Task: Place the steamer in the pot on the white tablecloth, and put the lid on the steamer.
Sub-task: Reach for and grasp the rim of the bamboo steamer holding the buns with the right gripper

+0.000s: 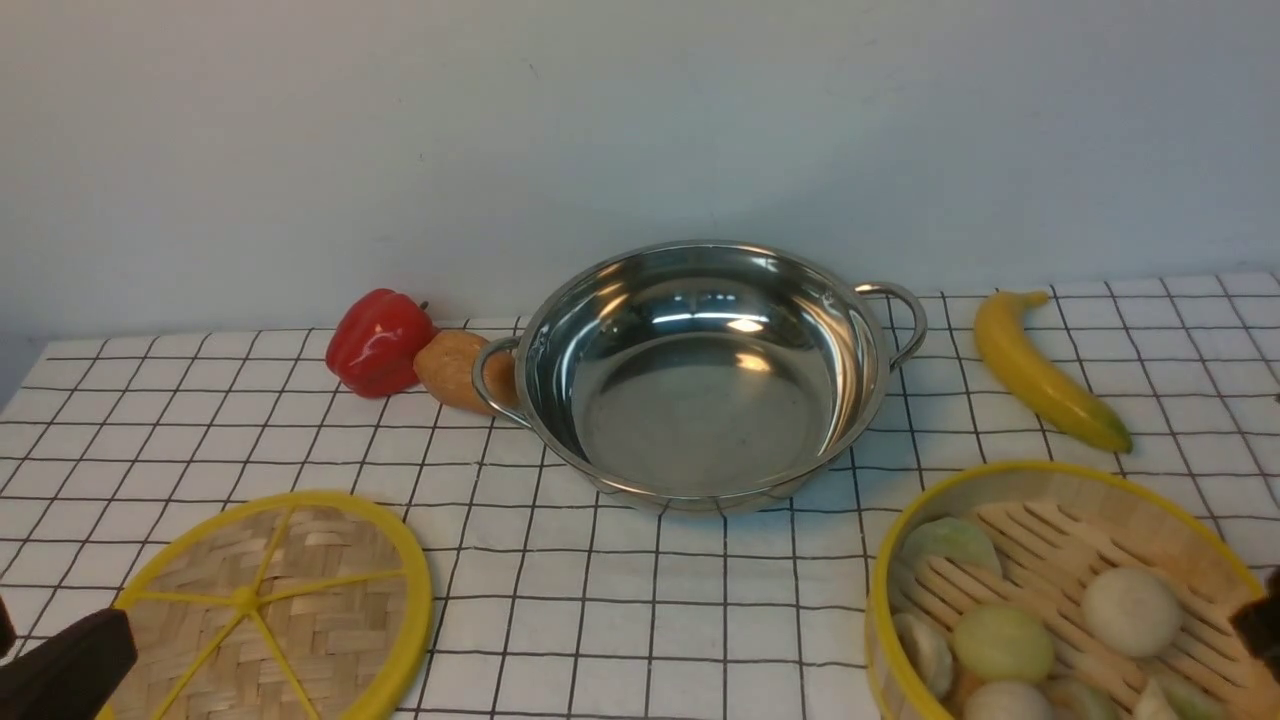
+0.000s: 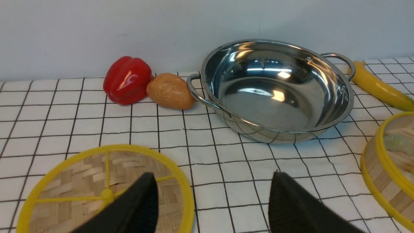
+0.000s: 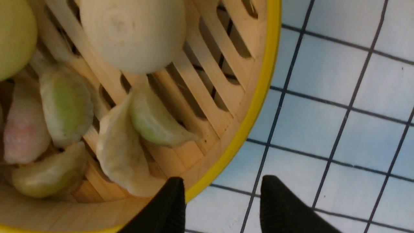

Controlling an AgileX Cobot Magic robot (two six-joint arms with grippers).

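Note:
The steel pot (image 1: 700, 370) stands empty at the middle back of the white tablecloth (image 1: 660, 610). Near the front right sits the steamer (image 1: 1060, 600) with dumplings and buns on its slats. The flat woven lid (image 1: 270, 610) lies at the front left. My left gripper (image 2: 213, 174) is open; one finger hangs over the lid (image 2: 97, 191), the other over bare cloth. My right gripper (image 3: 222, 180) is open and straddles the steamer's (image 3: 207, 97) yellow rim, with one finger over the inside wall and one outside over the cloth. In the front view only its dark tip shows at the right edge.
A red pepper (image 1: 378, 342) and a brown potato (image 1: 450, 370) lie against the pot's left handle. A banana (image 1: 1045, 375) lies right of the pot, behind the steamer. A plain wall closes off the back of the table.

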